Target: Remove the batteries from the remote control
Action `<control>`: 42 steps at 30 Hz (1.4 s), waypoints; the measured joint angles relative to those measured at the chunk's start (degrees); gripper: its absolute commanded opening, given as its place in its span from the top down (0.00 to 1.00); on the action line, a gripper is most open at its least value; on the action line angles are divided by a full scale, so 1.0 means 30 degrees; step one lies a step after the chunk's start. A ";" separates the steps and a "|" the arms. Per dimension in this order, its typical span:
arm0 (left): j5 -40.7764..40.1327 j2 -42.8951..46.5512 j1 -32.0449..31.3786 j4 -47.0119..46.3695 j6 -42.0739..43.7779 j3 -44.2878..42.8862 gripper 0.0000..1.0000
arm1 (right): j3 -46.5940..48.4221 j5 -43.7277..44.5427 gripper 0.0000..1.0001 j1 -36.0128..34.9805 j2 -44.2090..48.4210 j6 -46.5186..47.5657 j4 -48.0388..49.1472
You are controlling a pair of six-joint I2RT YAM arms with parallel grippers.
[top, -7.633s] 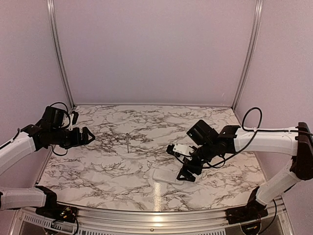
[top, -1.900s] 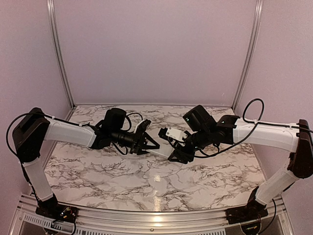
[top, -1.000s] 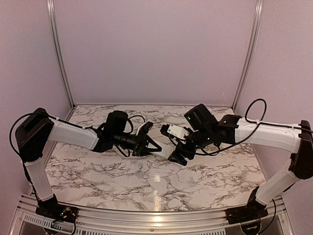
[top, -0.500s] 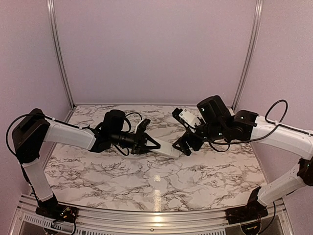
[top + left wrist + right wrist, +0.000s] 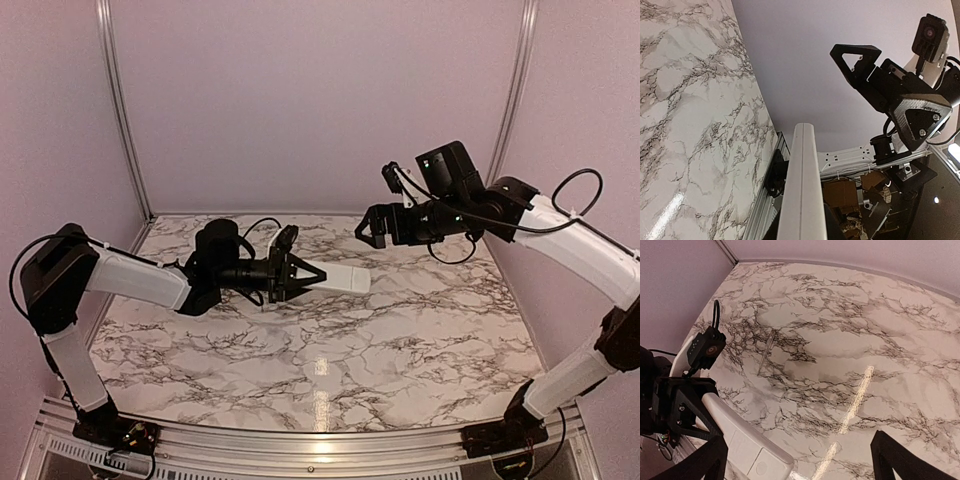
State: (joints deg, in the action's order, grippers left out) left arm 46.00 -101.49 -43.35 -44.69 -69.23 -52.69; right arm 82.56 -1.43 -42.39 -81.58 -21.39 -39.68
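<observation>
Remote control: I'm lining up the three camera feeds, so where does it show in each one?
Top external: middle of the picture, the remote control held at one end by the left arm's fingers, over the marble table.
Left wrist: bottom centre, a white bar running up.
Right wrist: lower left corner.
Shared landmark: the marble table, in all three.

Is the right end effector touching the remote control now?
Apart. The top external view shows the right end effector up and away from the remote control, with a plain gap between them.
</observation>
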 measured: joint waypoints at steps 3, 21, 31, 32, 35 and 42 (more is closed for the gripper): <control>0.0299 0.0000 0.0452 -0.1399 -0.1319 0.0000 1.00 | 0.0044 -0.1275 0.02 0.0896 -0.0095 -0.1996 -0.0117; 0.2091 -0.0321 0.1035 -0.4881 -0.7577 -0.1071 1.00 | -0.2397 -0.8204 0.08 0.1690 0.1741 -0.9755 0.3497; 0.1836 -0.0357 0.1239 -0.3650 -0.7832 -0.1290 1.00 | -0.2732 -0.9508 0.22 0.1690 0.1785 -1.0856 0.4787; 0.1807 -0.0379 0.1239 -0.3650 -0.7905 -0.1290 1.00 | -0.2783 -0.9530 0.23 0.1690 0.1763 -1.0979 0.4787; 0.1792 -0.0415 0.1246 -0.3672 -0.8284 -0.1290 1.00 | -0.2863 -0.9566 0.23 0.1683 0.1603 -1.1256 0.4801; 0.1814 -0.0415 0.1377 -0.3730 -0.8684 -0.1333 1.00 | -0.2900 -0.9238 0.30 0.1486 0.1348 -1.1613 0.4728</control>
State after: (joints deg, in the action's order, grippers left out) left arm 51.44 -102.74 -39.22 -55.88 -95.29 -56.69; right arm 73.87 -29.15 -37.93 -77.54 -56.23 -25.50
